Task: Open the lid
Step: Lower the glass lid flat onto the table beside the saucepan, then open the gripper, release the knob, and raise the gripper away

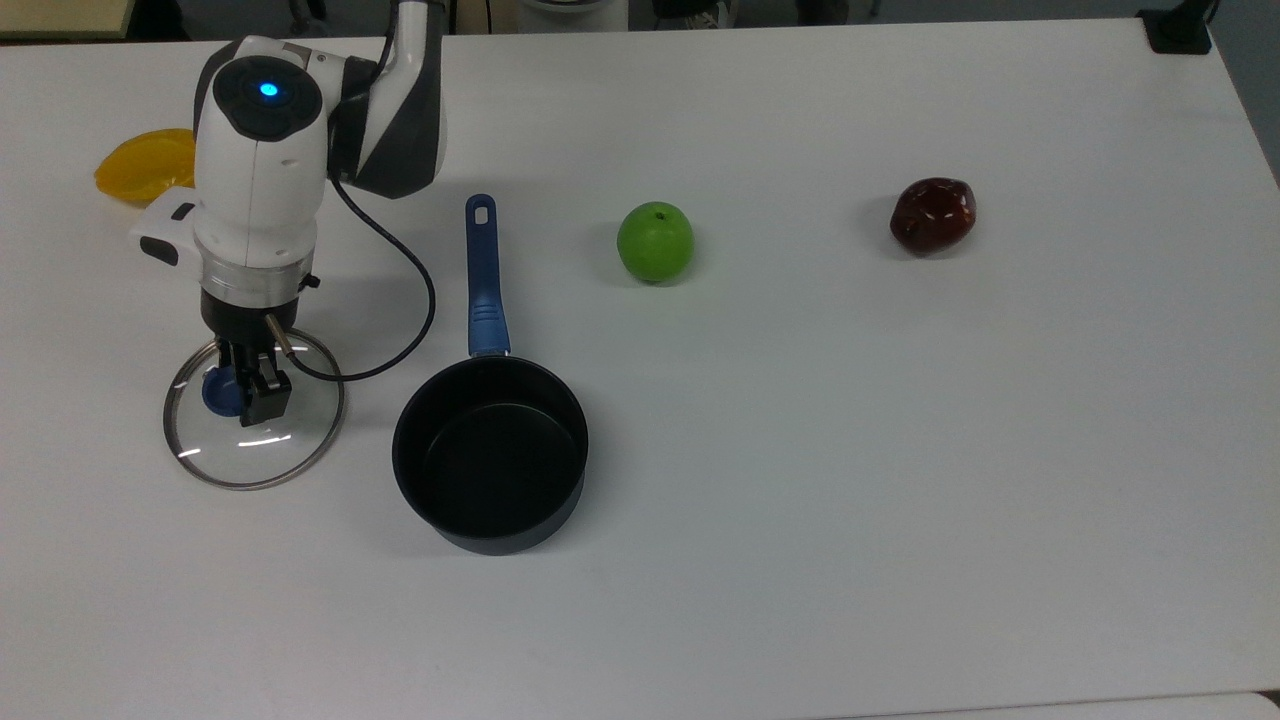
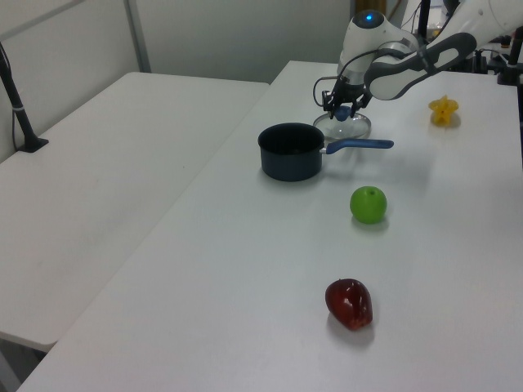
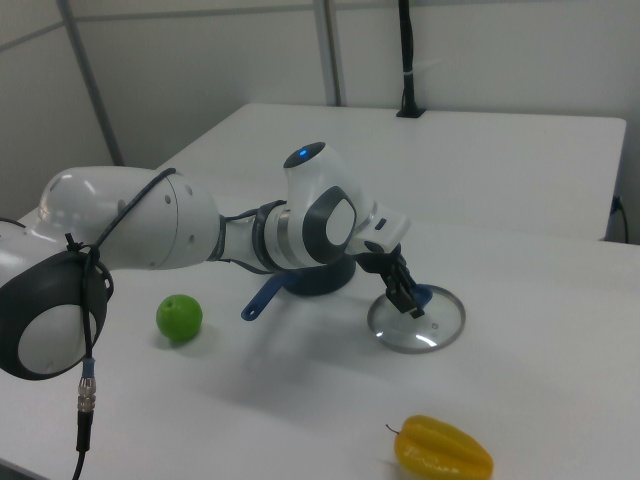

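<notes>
Hand [image 1: 243,392] grips lid [image 1: 254,410] knob; saucepan [image 1: 490,452] beside, green apple [image 1: 655,241] apart.

A long white counter [image 1: 800,450] fills the room's middle, its matte surface evenly lit with soft shadows. In the left view a second white table [image 2: 90,180] stands just beside it, no visible gap between them. A black clamp post [image 2: 20,110] rises from that table's far edge. Pale grey wall panels [image 3: 200,60] with metal uprights [image 3: 327,50] stand behind.
</notes>
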Motion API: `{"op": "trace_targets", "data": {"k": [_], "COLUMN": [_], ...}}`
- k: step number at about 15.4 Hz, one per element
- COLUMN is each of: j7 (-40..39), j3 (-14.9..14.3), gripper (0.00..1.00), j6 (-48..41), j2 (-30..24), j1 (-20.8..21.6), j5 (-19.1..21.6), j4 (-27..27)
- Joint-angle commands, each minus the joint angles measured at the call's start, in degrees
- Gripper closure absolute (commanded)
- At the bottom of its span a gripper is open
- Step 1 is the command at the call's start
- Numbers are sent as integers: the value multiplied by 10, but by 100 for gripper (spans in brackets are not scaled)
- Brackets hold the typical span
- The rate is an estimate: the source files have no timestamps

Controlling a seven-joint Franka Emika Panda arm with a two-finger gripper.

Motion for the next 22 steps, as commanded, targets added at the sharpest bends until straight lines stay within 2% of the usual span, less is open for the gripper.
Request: {"op": "trace_targets", "data": {"k": [1, 4, 6, 9, 12, 18, 20, 22], "j7": [-3, -2, -2, -5, -25, -162, -244, -358], "j3": [-8, -8, -9, -8, -6, -4, -8, -14], "gripper": [26, 15, 1, 0, 0, 0, 0, 0], "j6": [20, 19, 17, 10, -47, -239, -316, -397], "j2": [-5, -6, -13, -56, -104, -215, -255, -305], "j1": [5, 3, 1, 0, 6, 65, 87, 107], "j5": [-8, -5, -2, 14, 66, 173, 211, 240], "j4": [-13, -12, -9, -10, -8, -5, -8, -32]}}
